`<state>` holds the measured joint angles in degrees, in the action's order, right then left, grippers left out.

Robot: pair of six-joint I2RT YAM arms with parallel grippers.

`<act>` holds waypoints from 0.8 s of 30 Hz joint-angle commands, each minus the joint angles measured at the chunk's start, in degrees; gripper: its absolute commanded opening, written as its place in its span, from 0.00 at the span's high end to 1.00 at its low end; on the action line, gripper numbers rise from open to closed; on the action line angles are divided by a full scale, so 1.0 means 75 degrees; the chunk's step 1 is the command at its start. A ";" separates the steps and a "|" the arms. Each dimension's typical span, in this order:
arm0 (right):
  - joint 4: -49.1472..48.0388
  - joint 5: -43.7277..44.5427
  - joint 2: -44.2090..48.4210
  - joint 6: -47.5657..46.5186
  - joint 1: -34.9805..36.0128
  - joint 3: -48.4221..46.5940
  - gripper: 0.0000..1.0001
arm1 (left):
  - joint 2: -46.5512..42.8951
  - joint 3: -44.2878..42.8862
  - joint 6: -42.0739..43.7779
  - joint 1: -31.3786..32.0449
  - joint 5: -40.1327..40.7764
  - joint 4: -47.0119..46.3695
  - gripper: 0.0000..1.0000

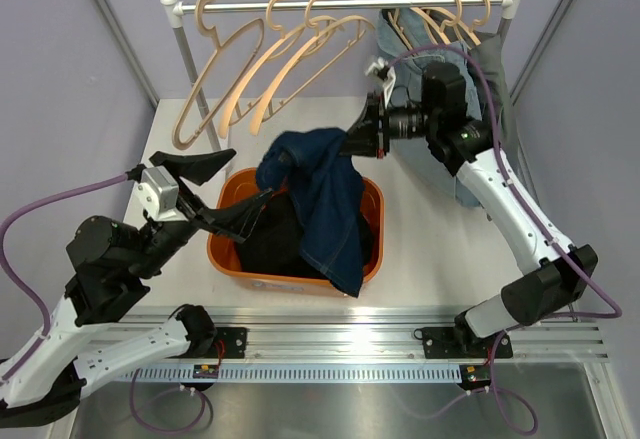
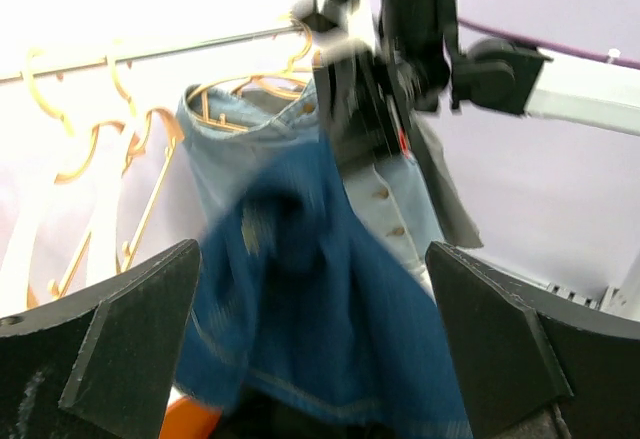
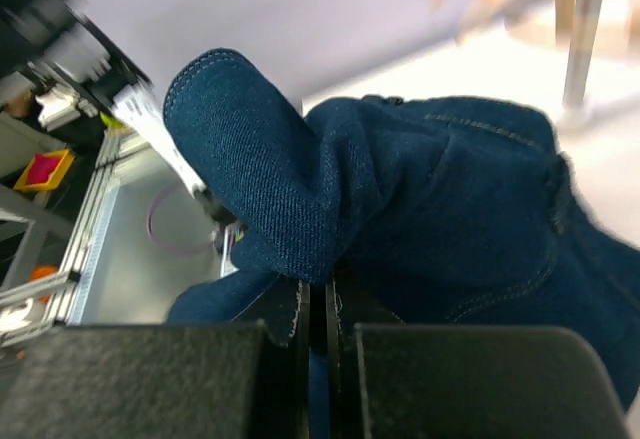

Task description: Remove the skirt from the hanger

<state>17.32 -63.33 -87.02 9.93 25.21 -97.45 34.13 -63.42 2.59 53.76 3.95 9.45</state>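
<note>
A dark blue denim skirt (image 1: 325, 194) hangs bunched from my right gripper (image 1: 352, 142), which is shut on a fold of it. The lower part drapes over the front rim of the orange basket (image 1: 225, 254). In the right wrist view the skirt (image 3: 430, 189) fills the frame, pinched between the shut jaws of the right gripper (image 3: 320, 299). My left gripper (image 1: 250, 176) stands wide open just left of the skirt, over the basket's left side, holding nothing. The left wrist view shows the skirt (image 2: 320, 299) hanging beyond the open left gripper (image 2: 312, 259). The skirt is on no hanger.
Several empty wooden hangers (image 1: 260, 69) hang on the white rail (image 1: 340, 3). At the rail's right end, more hangers carry a light denim garment (image 2: 395, 199) and a grey one (image 1: 490, 59). Dark clothes (image 1: 275, 244) lie in the basket.
</note>
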 commanded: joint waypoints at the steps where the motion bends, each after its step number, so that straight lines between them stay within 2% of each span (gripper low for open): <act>1: 0.0583 0.0030 0.0820 -0.1277 -0.0267 0.1190 1.00 | -0.0004 0.0018 -0.0029 0.0016 0.0388 -0.0100 0.01; 6: 0.1392 0.0123 0.1595 -0.2681 -0.0338 0.2468 1.00 | 0.0172 0.0053 0.0252 0.0016 0.0482 -0.0241 0.01; 9: 0.1581 0.0543 0.1642 -0.2952 -0.0315 0.3265 1.00 | 0.0522 0.0019 0.0346 0.0016 0.0377 -0.0311 0.01; 14: 0.2107 0.1785 0.0928 -0.3549 0.0338 0.3735 1.00 | 0.1261 -0.0029 0.0194 0.0004 0.0119 -0.0065 0.01; 21: 0.2495 0.2783 0.0178 -0.4335 0.1185 0.4040 1.00 | 0.1906 0.0521 -0.0542 -0.0066 -0.0010 -0.0439 0.01; 24: 0.2624 0.3077 -0.0325 -0.4394 0.1256 0.4064 0.95 | 0.1918 0.1013 -0.0907 -0.0241 -0.0127 -0.0732 0.01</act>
<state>35.22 -45.56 -87.18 -19.79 34.33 -67.24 49.01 -57.52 -0.19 53.17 4.60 9.30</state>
